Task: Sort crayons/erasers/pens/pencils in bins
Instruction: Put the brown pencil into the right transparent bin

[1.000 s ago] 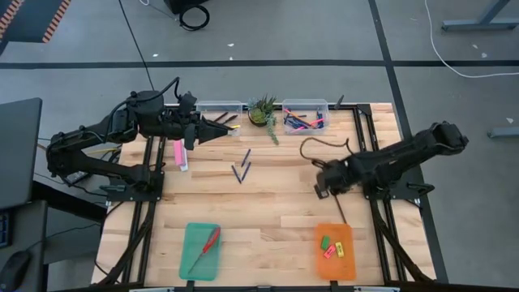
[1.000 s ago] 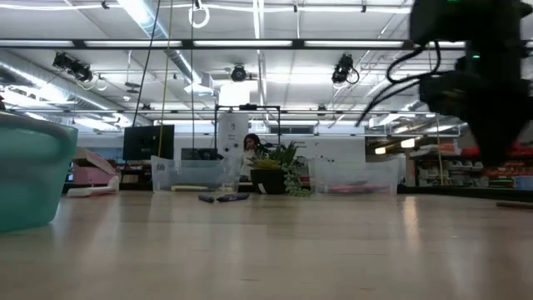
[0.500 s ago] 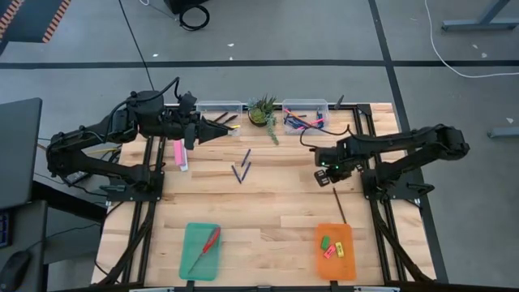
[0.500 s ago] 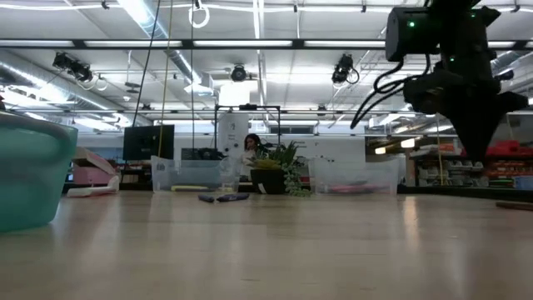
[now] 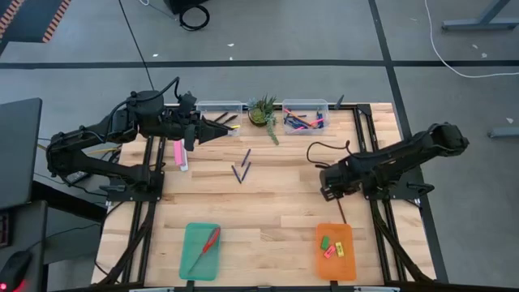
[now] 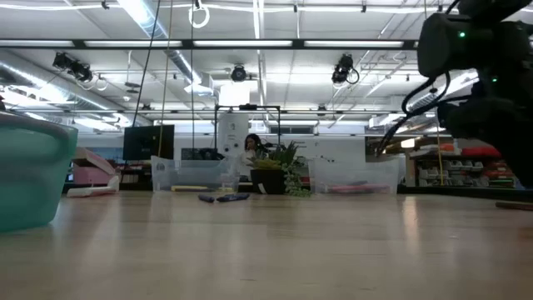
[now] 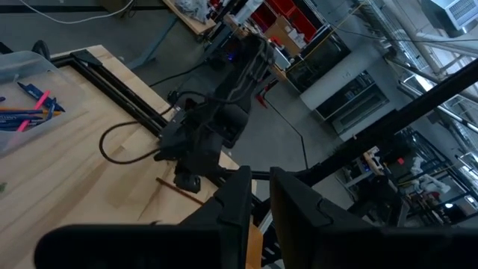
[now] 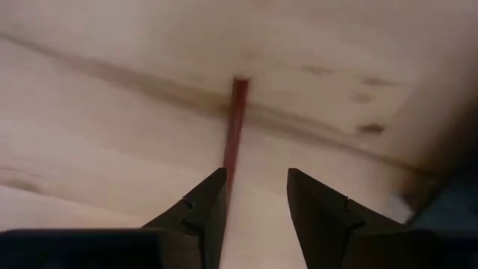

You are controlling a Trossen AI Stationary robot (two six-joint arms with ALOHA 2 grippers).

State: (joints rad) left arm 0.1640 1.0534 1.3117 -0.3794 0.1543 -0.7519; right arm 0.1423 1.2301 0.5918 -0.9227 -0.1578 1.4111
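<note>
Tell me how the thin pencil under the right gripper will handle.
The pencil looks thin and straight: probably stiff and light. Lying flat on the smooth table, near one finger of the open right gripper, it may roll.

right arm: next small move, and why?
Probably shift the right gripper sideways to centre it on the brown pencil, then lower. Its jaws stand open just above the table, and the pencil lines up with one side of the gap, not its middle.

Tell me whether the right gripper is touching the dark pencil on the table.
Cannot tell. In the right wrist view the open right gripper has the pencil beside one finger; no gap or contact shows plainly.
</note>
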